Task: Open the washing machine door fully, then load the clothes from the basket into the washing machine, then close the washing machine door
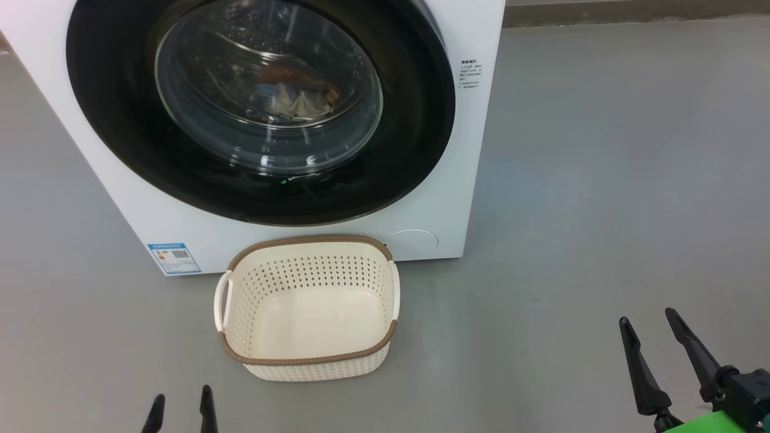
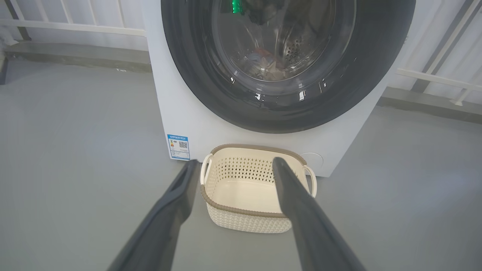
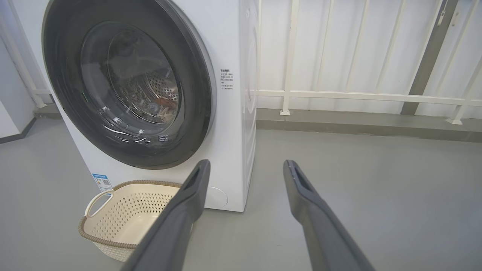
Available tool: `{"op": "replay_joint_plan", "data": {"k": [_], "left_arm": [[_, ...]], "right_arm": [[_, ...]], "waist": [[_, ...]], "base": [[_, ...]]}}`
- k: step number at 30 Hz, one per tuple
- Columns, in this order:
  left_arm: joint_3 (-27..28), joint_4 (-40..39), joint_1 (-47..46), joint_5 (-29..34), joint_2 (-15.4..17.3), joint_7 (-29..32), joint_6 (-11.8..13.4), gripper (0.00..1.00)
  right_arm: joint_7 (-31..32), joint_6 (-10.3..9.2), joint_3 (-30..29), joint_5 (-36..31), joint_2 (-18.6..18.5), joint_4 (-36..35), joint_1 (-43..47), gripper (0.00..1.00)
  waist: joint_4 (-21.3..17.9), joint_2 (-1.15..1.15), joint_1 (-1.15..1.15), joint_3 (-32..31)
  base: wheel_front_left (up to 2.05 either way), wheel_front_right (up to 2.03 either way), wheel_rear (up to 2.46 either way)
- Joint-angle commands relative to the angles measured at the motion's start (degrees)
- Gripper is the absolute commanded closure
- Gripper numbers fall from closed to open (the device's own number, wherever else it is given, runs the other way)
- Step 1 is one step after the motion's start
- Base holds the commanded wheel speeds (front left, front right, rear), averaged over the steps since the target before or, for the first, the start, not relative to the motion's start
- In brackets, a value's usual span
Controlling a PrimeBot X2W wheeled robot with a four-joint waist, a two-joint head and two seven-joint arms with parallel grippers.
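Door [image 1: 120, 138] shut flush on washing machine [image 1: 475, 150]; clothes [image 1: 295, 99] behind its glass. Basket [image 1: 307, 361] just before machine's lower edge. Wide bare floor [image 1: 601, 180] rightward. Left gripper [image 1: 183, 394], right gripper [image 1: 648, 316]: fingers spread wide, gripping nothing, clear of basket.

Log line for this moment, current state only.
washing machine door: shut; clothes: inside washing machine, behind glass; basket: empty; left gripper: open, holding nothing; right gripper: open, holding nothing

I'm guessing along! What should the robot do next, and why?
Probably none but resting the arms: the washing machine door looks shut, the clothes lie behind its glass, the basket is empty, the left gripper and right gripper hang open.
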Motion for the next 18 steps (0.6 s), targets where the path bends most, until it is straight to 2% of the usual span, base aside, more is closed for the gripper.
{"op": "replay_joint_plan", "data": {"k": [1, 18], "left_arm": [[2.3, -1.0, -0.6, 0.3, 0.4, -0.4, -0.1, 0.0], [4.6, -1.0, -0.1, 0.4, 0.4, -0.4, 0.7, 0.0]], "right_arm": [[-0.3, -0.33, 1.2, -0.4, -0.5, -1.1, -1.0, 0.0], [-0.3, -0.33, 1.3, -0.1, -0.3, -0.5, -1.2, 0.0]], "waist": [[0.3, 0.0, 0.01, 0.0], [2.3, 0.0, 0.01, -0.4]], "base": [[0.0, 0.0, 0.0], [0.0, 0.0, 0.0]]}}
